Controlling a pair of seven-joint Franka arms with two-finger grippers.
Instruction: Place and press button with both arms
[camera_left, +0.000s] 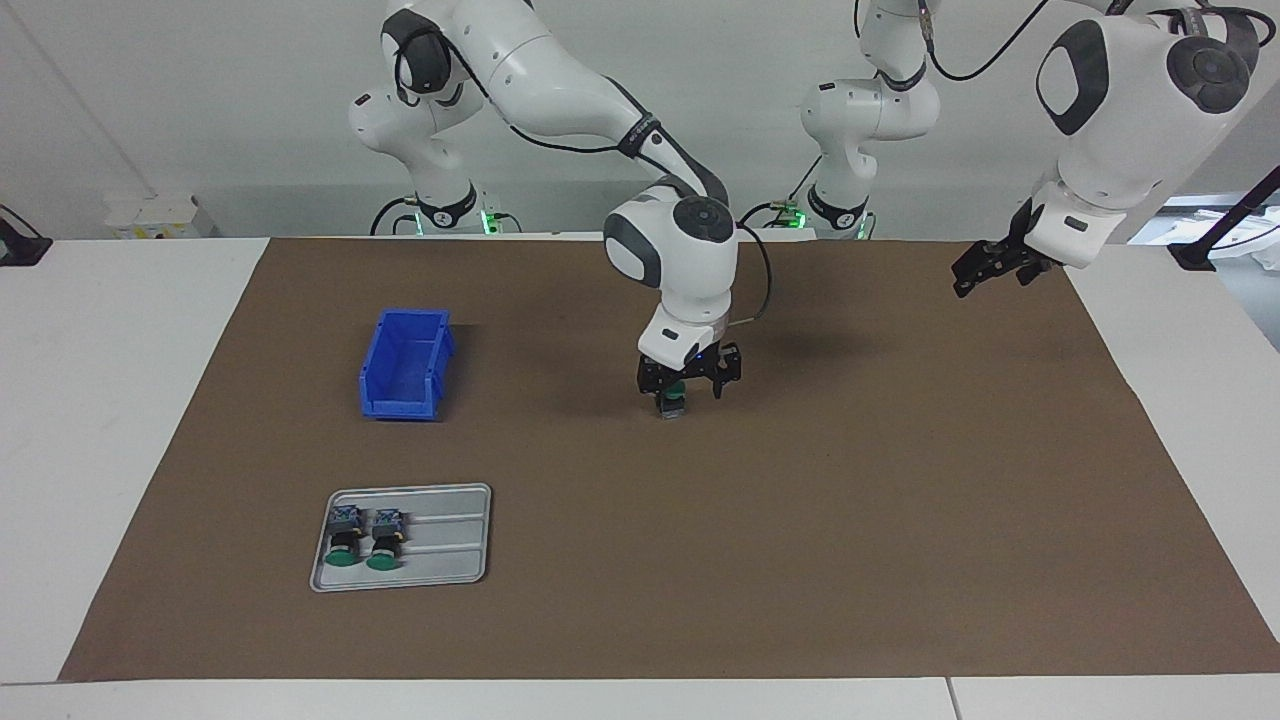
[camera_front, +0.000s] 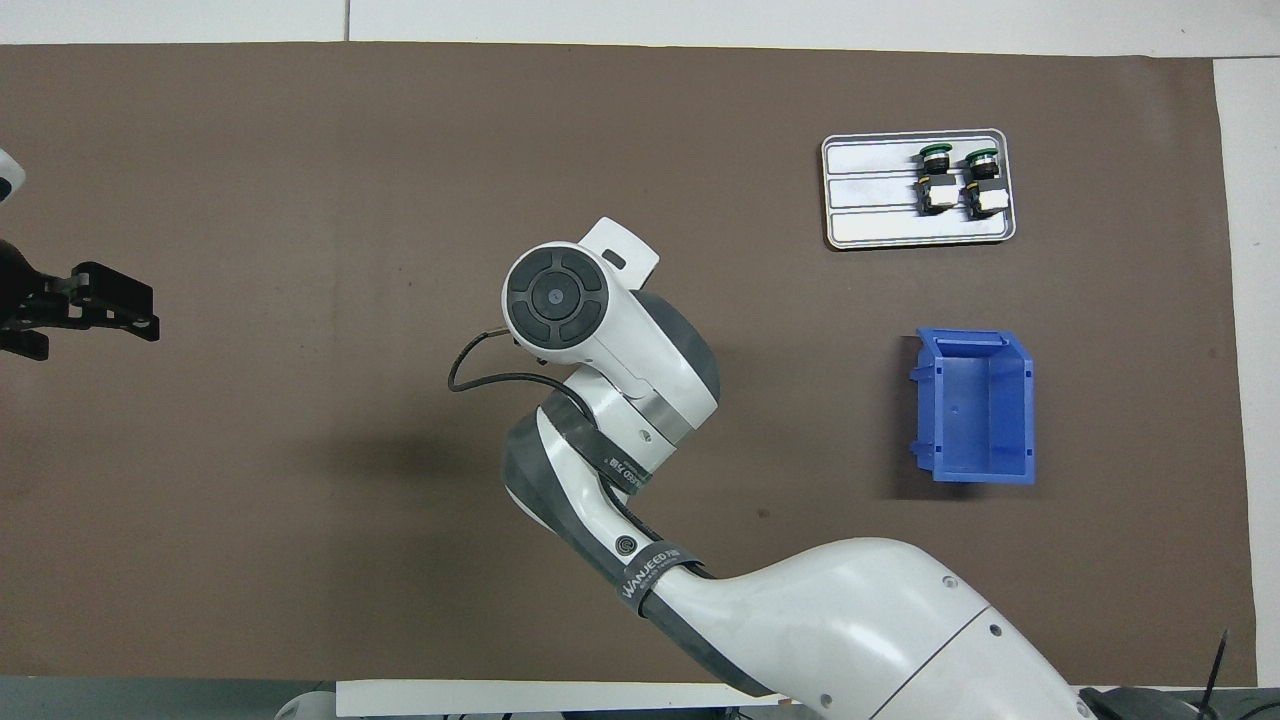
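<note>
- Now at mat (camera_left: 800, 520) centre: button (camera_left: 672, 403), right gripper (camera_left: 678, 396) over it; clamped or loosened, cannot tell.
- Lift straight, avoid tipping.
- Bring left gripper (camera_left: 985, 268), open and empty at 2 o'clock, over cap.

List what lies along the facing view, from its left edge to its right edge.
Tray holding two spare buttons → blue bin → right gripper above the mat with the button below it → left gripper, waiting in the air.
</note>
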